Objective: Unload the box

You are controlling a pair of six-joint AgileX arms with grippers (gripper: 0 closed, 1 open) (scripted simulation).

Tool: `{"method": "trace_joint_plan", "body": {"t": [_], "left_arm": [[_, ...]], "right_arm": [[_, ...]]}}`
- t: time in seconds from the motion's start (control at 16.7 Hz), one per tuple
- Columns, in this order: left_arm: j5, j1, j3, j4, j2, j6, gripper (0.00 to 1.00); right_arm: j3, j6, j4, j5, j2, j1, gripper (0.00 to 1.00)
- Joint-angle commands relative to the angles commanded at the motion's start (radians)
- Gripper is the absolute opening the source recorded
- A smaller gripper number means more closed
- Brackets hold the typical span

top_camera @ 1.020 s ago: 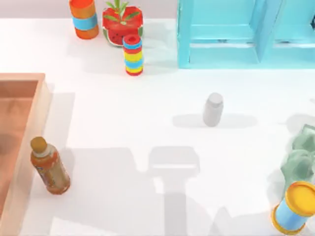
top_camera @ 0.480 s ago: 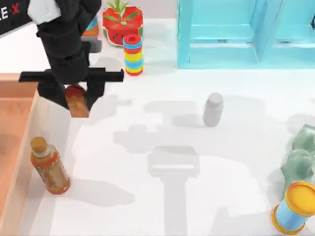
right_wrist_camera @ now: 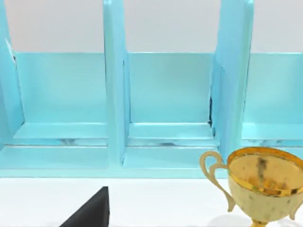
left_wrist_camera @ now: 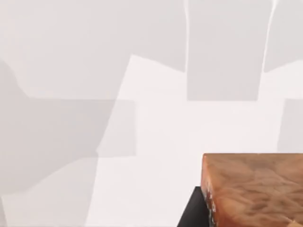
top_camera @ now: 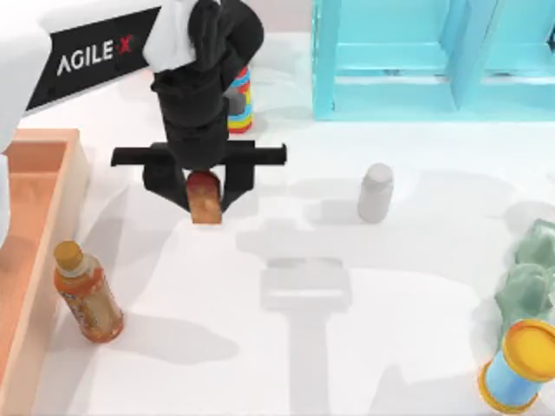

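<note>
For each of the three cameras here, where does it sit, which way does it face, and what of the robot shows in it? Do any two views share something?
Top view: above the table, looking down on the box; the left arm and left gripper show, holding a brown block.
Left wrist view: on the left arm, facing the white table; a dark finger edge shows.
Right wrist view: on the right arm, facing the turquoise shelf unit and a gold trophy.
Shared: brown block, top and left wrist; shelf unit, top and right wrist.

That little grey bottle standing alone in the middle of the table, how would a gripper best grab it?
Probably from straight above, closing on the sides of the grey bottle just below its cap. It stands upright and apart from everything else, with bare table all round, so the fingers have room on either side.
</note>
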Motion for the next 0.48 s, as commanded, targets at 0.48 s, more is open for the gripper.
{"method": "trace_joint_plan", "body": {"t": [0.48], "left_arm": [[0.000,0.002,-0.094,0.133,0.038,0.002,0.00]], "right_arm": [[0.000,0.000,0.000,0.000,0.000,0.000,1.00]]}}
